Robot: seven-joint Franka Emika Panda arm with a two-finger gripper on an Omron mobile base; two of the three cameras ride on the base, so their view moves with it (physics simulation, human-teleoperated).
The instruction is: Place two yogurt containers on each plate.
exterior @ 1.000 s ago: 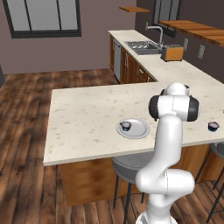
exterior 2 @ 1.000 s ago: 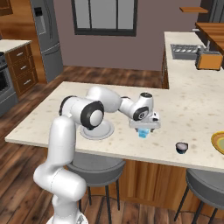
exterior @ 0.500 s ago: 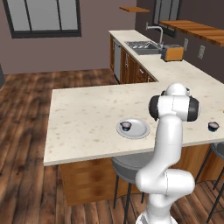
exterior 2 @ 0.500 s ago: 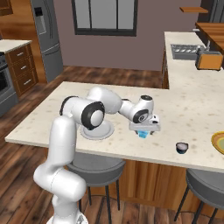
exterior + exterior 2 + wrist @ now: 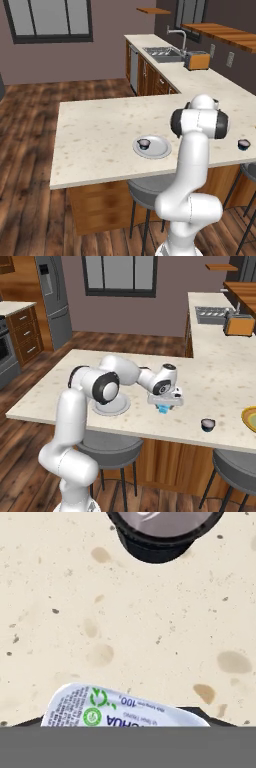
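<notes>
We see the light blue yogurt cup (image 5: 163,408) on the tabletop (image 5: 150,361) directly under the pincer (image 5: 164,401), just right of the grey plate (image 5: 111,406). In the hand view its printed white foil lid (image 5: 125,709) sits at the bottom edge, with dark finger tips (image 5: 220,722) showing just beside it – whether they are pressing on the cup we cannot tell, so we cannot say if the pincer is apart or clamped.

A dark yogurt cup (image 5: 144,144) rests on the left part of the grey plate in the left base view. Another dark cup (image 5: 208,424) stands on the bare tabletop near the front edge, to the right of the pincer and well apart from it; the same cup shows at the right in the left base view (image 5: 244,144). A further dark cup (image 5: 160,532) with a pale top sits at the top of the hand view, apart from the blue one.

The yellow plate (image 5: 249,419) peeks in at the far right edge – well apart from the grey one.

Farther back, the counter carries a sink (image 5: 159,51) and a toaster (image 5: 197,60).
</notes>
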